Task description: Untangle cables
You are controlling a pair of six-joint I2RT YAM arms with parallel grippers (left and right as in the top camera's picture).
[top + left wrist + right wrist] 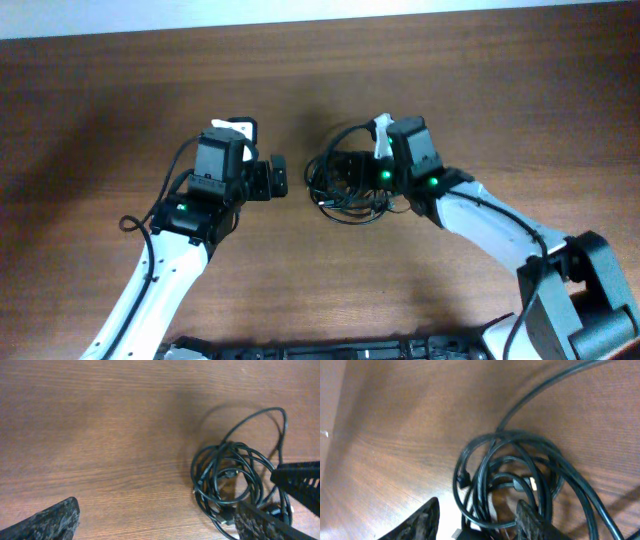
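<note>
The thin black flexible cables [345, 187], seemingly light, limp and snag-prone, lay knotted on the brown wooden tabletop [480, 80] below the right claw's [477, 512] half-parted jaws, not gripped, just ahead of the wide-open left claw [155, 507], a free outer loop likely the best hold.

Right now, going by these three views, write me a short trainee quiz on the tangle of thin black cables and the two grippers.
1. True or false: the tangle of thin black cables lies coiled on the brown wooden table.
2. The left gripper is: A) shut on the cables, B) open beside the cables, C) out of view.
3. Fill in: cable loops lie below the open fingers of the ____ gripper.

Key: 1 true; 2 B; 3 right, as the right gripper is above the loops.
</note>
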